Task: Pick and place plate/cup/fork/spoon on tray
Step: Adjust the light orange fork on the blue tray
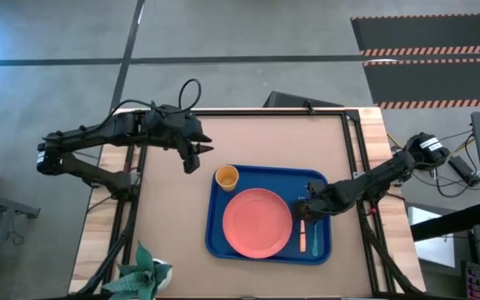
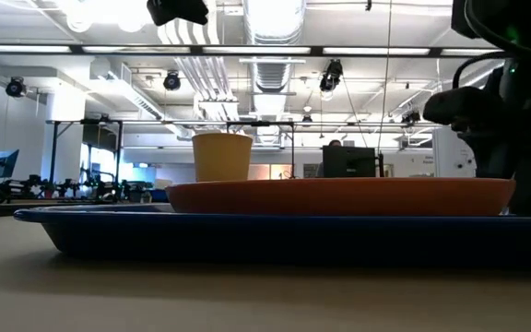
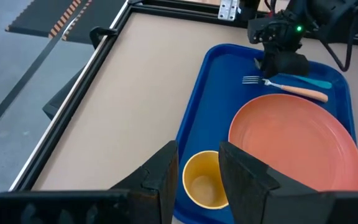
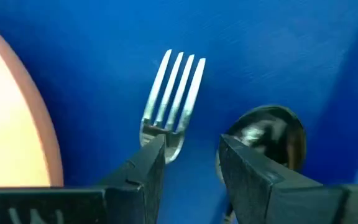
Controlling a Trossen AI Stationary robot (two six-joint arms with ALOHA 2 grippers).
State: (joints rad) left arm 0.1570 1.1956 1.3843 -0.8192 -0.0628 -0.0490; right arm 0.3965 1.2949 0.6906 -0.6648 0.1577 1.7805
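**Tray crowded, table open to the left**

In the overhead view the tray [image 1: 215, 237] is nearly full. The plate [image 1: 257, 222] takes its middle, the cup [image 1: 227, 177] stands at the plate's 11 o'clock, and the fork [image 1: 302, 233] and spoon [image 1: 314, 242] lie side by side at its 3 o'clock. The right gripper [image 1: 304, 210] hangs low over the fork and spoon, its fingers parted, blocking that strip. The left gripper [image 1: 193, 160], also parted, hovers at the cup's 10 o'clock. Bare table [image 1: 173, 217] lies open at the tray's 9 and 12 o'clock.

Shiny metal fork [image 4: 173, 99]; tray [image 4: 278, 50] seemingly smooth plastic.
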